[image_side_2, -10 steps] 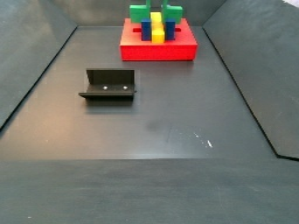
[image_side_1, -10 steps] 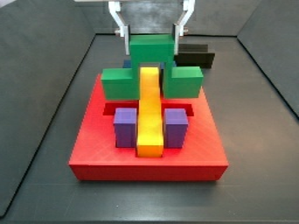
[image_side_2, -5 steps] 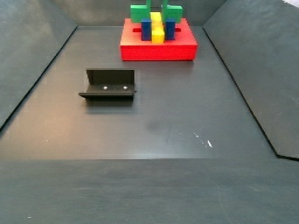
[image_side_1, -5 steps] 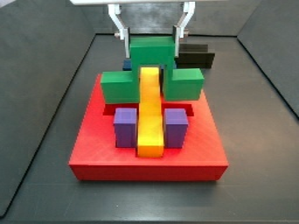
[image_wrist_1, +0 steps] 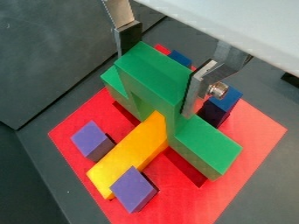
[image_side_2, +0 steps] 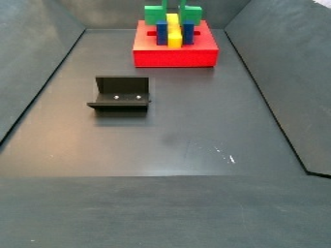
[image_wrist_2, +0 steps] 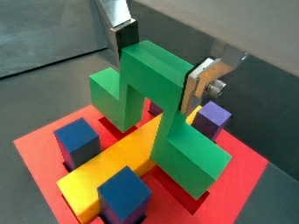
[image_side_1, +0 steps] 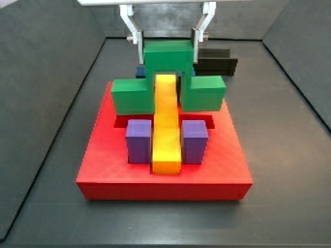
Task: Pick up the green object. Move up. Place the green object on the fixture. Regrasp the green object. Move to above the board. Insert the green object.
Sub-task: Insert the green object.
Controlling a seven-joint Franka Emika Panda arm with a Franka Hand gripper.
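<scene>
No brand, label or writing can be read on any piece. Nearest in a side view, the fixture stands alone on the dark floor, well apart from the board at the far end. On the board, in a side view, two purple blocks flank the near end of the long yellow bar, which runs back between the arms of the green object. In both wrist views the green object stands upright over the board, its lower arms held over the yellow bar, above the cross-shaped recess; it is not yet seated. Blue blocks stand on the board beside the bar. The gripper is directly above the board, its silver fingers clamped on either side of the green object's upper stem. Behind, dark walls enclose the floor.
</scene>
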